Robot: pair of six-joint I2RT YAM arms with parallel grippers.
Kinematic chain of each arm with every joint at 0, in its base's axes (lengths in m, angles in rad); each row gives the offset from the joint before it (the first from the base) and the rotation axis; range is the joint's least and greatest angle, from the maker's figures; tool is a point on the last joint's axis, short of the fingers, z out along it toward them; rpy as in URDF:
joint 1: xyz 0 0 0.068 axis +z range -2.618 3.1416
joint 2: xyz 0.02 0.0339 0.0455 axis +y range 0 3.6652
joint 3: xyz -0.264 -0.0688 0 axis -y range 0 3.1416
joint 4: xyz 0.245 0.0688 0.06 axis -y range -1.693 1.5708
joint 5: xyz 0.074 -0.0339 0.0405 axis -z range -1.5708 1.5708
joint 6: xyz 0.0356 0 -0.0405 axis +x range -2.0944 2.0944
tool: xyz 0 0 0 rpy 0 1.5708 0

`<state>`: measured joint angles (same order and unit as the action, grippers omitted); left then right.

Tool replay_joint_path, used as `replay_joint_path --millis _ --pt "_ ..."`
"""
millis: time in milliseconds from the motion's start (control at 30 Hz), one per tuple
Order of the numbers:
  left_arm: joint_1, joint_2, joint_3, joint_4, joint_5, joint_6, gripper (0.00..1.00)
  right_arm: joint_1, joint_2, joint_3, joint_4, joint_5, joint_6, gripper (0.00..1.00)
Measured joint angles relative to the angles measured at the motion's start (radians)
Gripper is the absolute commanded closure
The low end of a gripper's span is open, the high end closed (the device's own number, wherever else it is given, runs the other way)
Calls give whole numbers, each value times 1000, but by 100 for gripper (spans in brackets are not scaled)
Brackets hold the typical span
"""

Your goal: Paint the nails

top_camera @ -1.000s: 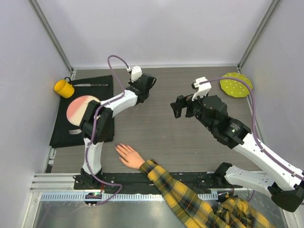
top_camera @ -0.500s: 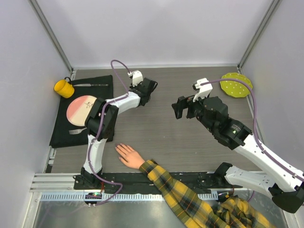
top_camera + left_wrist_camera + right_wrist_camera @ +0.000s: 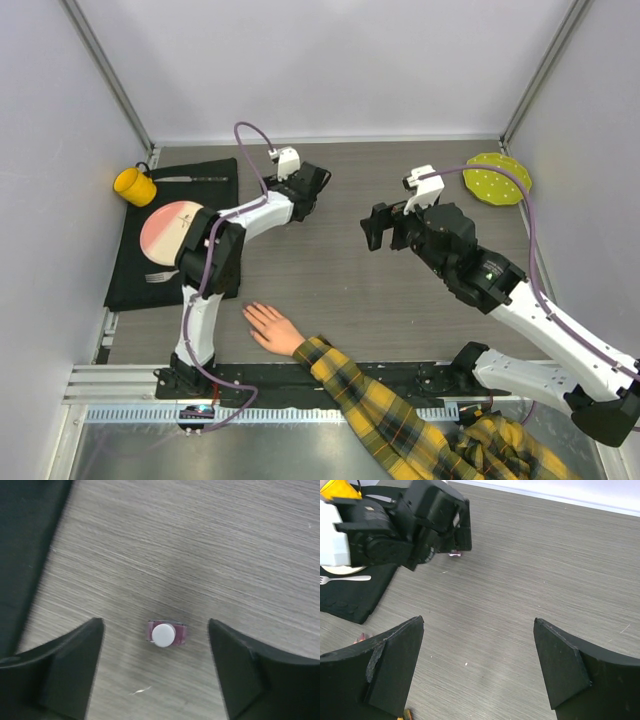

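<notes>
At the front edge lies the hand [image 3: 272, 327], fingers spread toward the far left, its nails [image 3: 250, 312] too small to make out. Farther back, the left gripper [image 3: 155, 624] hangs wide open and empty, with the small upright bottle [image 3: 167, 634] directly beneath, between its fingers. The right gripper [image 3: 479, 625] hovers open and empty, farther off.

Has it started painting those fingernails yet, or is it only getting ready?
Nothing looks done: the bottle stands capped. In hand: the open left gripper hovers over it. The right gripper is open, empty. Left: grasping, uncapping, painting the nails.
</notes>
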<state>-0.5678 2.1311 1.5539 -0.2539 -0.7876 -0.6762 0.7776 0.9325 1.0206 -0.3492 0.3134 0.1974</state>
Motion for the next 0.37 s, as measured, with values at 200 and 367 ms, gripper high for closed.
replay_joint_path --millis 200,367 --pt "0 -135 51 -105 30 14 0 0 16 24 -47 79 23 0" --pt "1 -390 90 -173 166 67 0 -1 34 177 -151 151 31 1"
